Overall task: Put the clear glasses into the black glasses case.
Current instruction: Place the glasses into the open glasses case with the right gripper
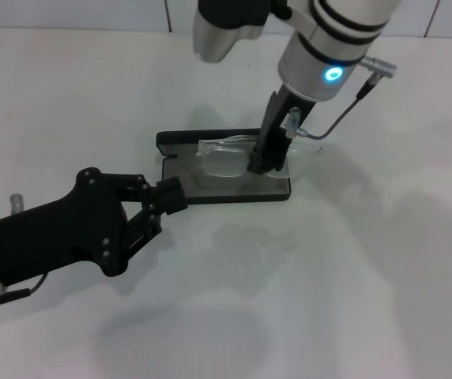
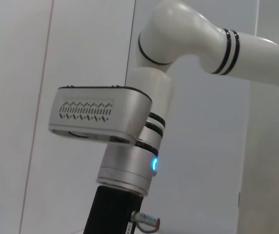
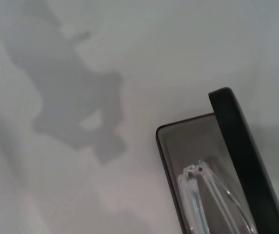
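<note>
The black glasses case (image 1: pixel 224 170) lies open on the white worktop (image 1: pixel 352 260), its lid raised along the far edge and its grey-lined tray facing up. The clear glasses (image 1: pixel 227 160) hang from the right gripper above the tray, lens towards the robot's left half of the case; the right wrist view shows a folded clear temple end held above the tray corner beside the upright lid. The right gripper (image 1: pixel 259 164) points down above the right half of the case, its jaws drawn in narrow at the glasses. The left gripper (image 1: pixel 171 197) is raised well above the case's near left corner, its jaws close together and not touching the tray, with nothing visible between them.
</note>
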Controlling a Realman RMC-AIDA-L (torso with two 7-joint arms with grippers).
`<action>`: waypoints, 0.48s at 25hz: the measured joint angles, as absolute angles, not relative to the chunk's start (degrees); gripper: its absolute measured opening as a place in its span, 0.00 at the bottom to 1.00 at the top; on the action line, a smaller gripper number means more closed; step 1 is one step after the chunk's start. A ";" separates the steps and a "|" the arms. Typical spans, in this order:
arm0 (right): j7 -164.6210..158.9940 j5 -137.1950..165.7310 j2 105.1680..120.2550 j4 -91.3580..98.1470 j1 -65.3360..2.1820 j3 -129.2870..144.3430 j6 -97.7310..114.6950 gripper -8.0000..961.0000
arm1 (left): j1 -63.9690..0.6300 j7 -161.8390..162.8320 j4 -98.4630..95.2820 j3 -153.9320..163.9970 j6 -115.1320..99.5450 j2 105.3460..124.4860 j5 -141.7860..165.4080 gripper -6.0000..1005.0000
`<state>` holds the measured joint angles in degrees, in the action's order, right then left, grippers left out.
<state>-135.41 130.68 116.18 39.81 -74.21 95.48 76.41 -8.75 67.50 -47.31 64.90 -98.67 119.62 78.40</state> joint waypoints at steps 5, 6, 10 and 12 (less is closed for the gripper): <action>-135.45 127.44 116.19 39.36 -73.87 98.54 73.63 0.12 | -9.05 67.38 -46.56 64.78 -98.63 119.58 78.40 0.09; -135.45 126.97 116.19 39.35 -73.76 98.74 73.29 0.12 | -9.05 67.38 -46.55 64.76 -98.62 119.55 78.40 0.09; -135.81 125.52 116.19 39.33 -73.35 99.70 72.11 0.12 | -9.02 67.30 -46.53 64.72 -98.62 119.53 78.40 0.09; -136.08 124.94 116.19 39.27 -73.07 101.05 70.92 0.12 | -8.96 67.23 -46.51 64.72 -98.62 119.53 78.40 0.09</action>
<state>-136.08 124.94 116.19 39.27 -73.07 101.05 70.92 -8.96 67.23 -46.51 64.72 -98.62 119.53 78.40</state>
